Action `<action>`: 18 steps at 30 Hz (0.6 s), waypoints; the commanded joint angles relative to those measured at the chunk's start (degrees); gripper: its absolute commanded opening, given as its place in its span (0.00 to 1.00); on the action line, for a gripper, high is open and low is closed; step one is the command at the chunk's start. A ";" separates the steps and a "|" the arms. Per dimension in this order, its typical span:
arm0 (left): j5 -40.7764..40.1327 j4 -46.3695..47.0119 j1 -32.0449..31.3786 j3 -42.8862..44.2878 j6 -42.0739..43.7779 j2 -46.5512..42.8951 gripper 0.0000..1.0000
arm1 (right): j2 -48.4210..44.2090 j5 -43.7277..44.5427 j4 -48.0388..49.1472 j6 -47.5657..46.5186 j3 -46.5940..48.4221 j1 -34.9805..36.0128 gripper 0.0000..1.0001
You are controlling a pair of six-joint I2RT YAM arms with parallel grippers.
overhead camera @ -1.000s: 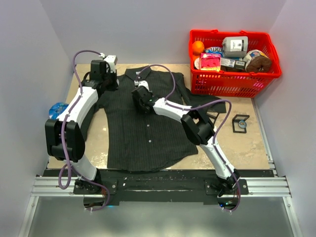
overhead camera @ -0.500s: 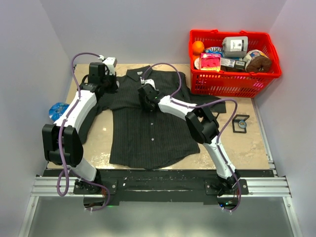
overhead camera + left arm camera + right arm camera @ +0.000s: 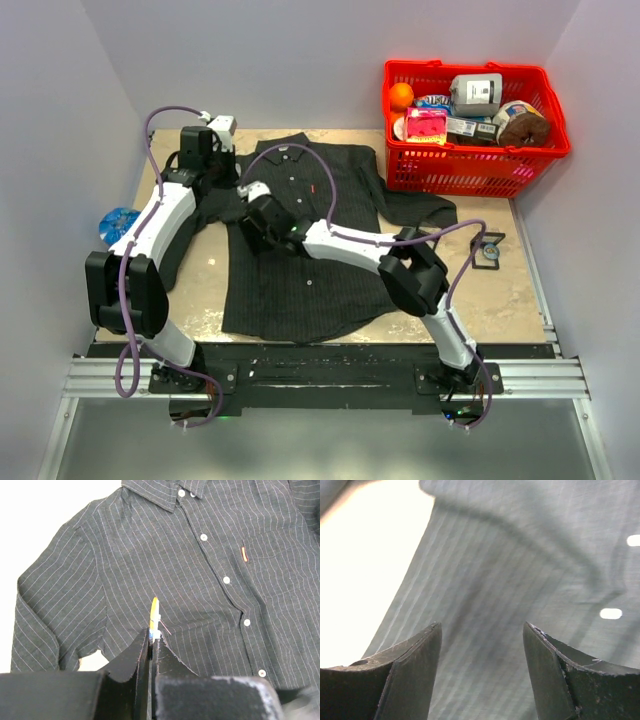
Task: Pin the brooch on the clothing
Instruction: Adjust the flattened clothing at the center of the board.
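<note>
The dark pinstriped shirt (image 3: 300, 275) lies flat on the table, collar at the far side, with pale buttons and a tiny red chest tag (image 3: 244, 554). My left gripper (image 3: 216, 170) hovers over the shirt's far left shoulder. In the left wrist view it (image 3: 151, 633) is shut on a thin yellow brooch (image 3: 154, 616), held edge-on with its pin sticking out above the shirt (image 3: 165, 570). My right gripper (image 3: 256, 216) is open and empty, low over the shirt's left side near its edge. In the right wrist view its jaws (image 3: 482, 627) stand wide apart over striped fabric (image 3: 510, 570).
A red basket (image 3: 470, 172) full of groceries stands at the back right. A blue object (image 3: 118, 222) lies at the table's left edge. A small dark framed item (image 3: 488, 247) lies right of the shirt's sleeve.
My right gripper has moved from the shirt's upper middle near the collar down and left to its left side. The left arm stayed about where it was, still holding the brooch.
</note>
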 commanded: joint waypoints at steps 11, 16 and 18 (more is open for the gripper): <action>-0.70 1.48 0.24 -0.06 0.42 -1.61 0.00 | 6.03 -3.79 1.73 -2.82 -1.03 4.37 0.68; -1.23 1.22 0.24 0.11 0.60 -2.31 0.00 | 4.36 -6.52 2.61 -0.19 -7.70 4.81 0.66; -1.67 1.13 0.24 0.11 0.60 -2.49 0.00 | 3.05 -6.60 2.87 0.52 -9.03 5.34 0.66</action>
